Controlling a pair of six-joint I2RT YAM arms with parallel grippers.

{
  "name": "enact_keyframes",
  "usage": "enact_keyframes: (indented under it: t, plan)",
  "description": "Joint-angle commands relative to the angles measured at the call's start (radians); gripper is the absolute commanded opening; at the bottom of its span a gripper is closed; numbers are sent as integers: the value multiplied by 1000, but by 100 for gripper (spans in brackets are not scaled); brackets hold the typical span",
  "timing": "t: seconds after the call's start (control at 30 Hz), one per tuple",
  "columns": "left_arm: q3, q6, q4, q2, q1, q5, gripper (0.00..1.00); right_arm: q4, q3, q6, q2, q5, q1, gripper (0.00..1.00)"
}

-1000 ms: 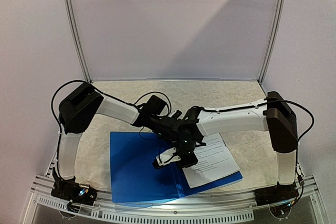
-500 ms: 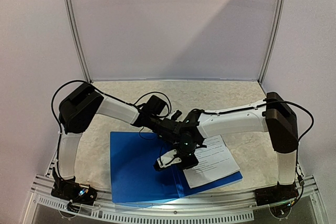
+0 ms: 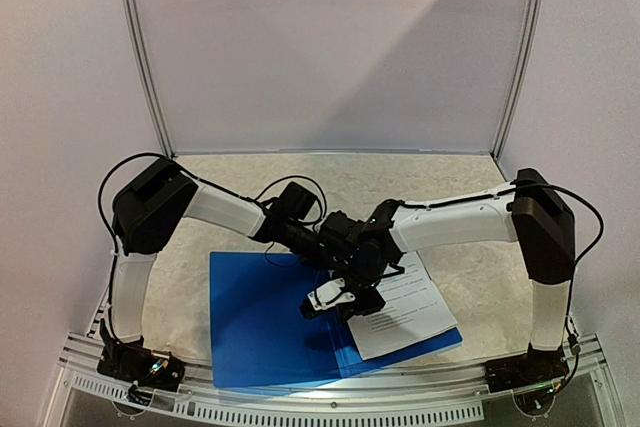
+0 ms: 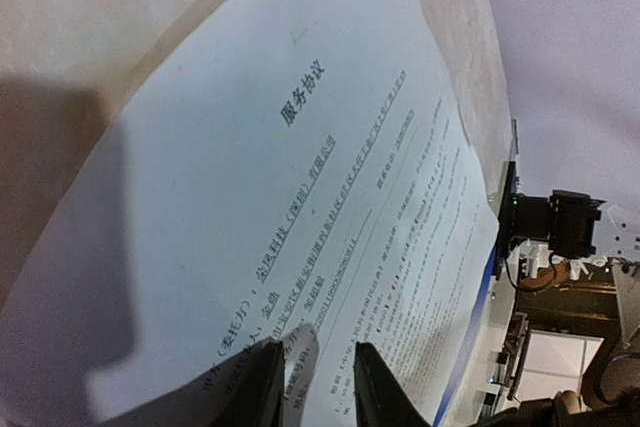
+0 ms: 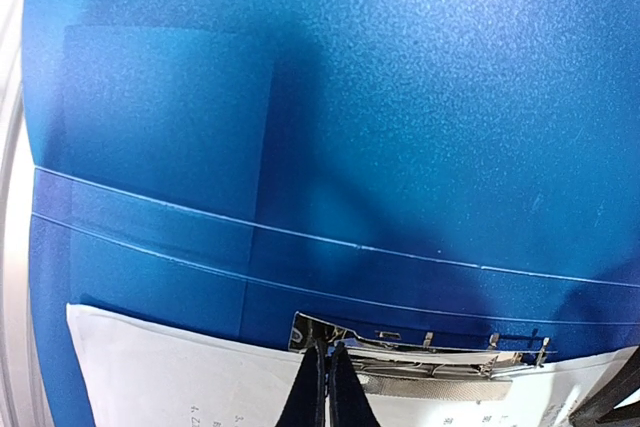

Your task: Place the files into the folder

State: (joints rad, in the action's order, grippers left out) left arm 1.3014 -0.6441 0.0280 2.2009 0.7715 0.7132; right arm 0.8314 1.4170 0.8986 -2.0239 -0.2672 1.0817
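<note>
Nudges the right gripper [image 3: 340,305] slightly rightward at frame centre, fingers pressed together at the metal clip [image 5: 420,372] of the folder [image 3: 260,317]. Holds the left gripper [image 4: 320,367] parted over the files [image 3: 400,307] (lower right, on the folder). Suggests clip work underway, sheets unclamped.

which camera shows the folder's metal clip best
Right wrist view: the metal clip lies close and sharp at the shut jaws' tips, on the blue folder. In the top external view the arms hide it; the left wrist view shows a printed sheet, no clip.
</note>
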Motion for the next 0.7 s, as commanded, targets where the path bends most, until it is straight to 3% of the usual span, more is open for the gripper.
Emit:
enact_keyframes:
  t: [0.0,0.67]
  plan:
    - [-26,7,-25,39,6,-28,26,132,-39,24,-41,-93,18,0]
    - [-28,6,-25,42,6,-26,26,131,24,7,-189,-38,56,0]
